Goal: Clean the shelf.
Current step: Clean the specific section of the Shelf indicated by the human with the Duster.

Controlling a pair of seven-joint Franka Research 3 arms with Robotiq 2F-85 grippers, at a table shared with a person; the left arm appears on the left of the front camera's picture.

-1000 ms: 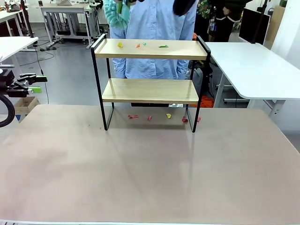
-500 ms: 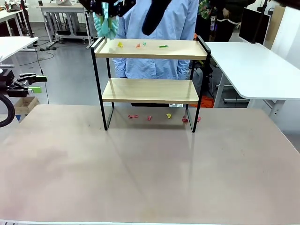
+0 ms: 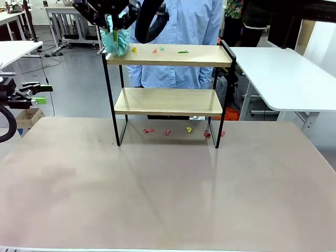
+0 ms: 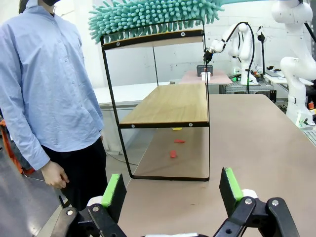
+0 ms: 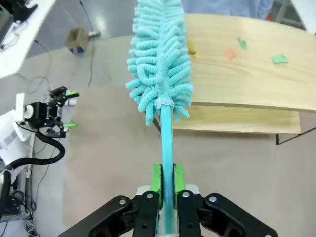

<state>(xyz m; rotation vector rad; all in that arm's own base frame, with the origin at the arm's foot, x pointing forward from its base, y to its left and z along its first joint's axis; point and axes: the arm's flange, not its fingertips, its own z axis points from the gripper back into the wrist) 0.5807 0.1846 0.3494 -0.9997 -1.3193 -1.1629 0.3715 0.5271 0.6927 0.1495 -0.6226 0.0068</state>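
Observation:
The shelf (image 3: 168, 102) stands mid-table with two wooden boards in a black frame. On its top board (image 3: 199, 55) lie small yellow, red and green scraps (image 3: 157, 50). My right gripper (image 3: 111, 20) reaches in from above, shut on the handle of a teal duster (image 3: 116, 42) whose head rests at the board's left end. In the right wrist view the gripper (image 5: 166, 185) clamps the duster (image 5: 160, 64) handle, with the scraps (image 5: 228, 53) off to the right. At the far left my left gripper (image 3: 32, 94) is open, its pads (image 4: 114, 190) spread wide and facing the shelf's (image 4: 170, 103) side.
More scraps (image 3: 168, 132) lie on the table under the shelf. A person in a blue shirt (image 3: 178, 21) stands right behind it. White desks (image 3: 283, 79) flank the far side. The brown tabletop (image 3: 168, 194) stretches toward me.
The right arm has swung in over the shelf's left end, and the duster has come down from above onto the top board's left edge. The left arm has not moved.

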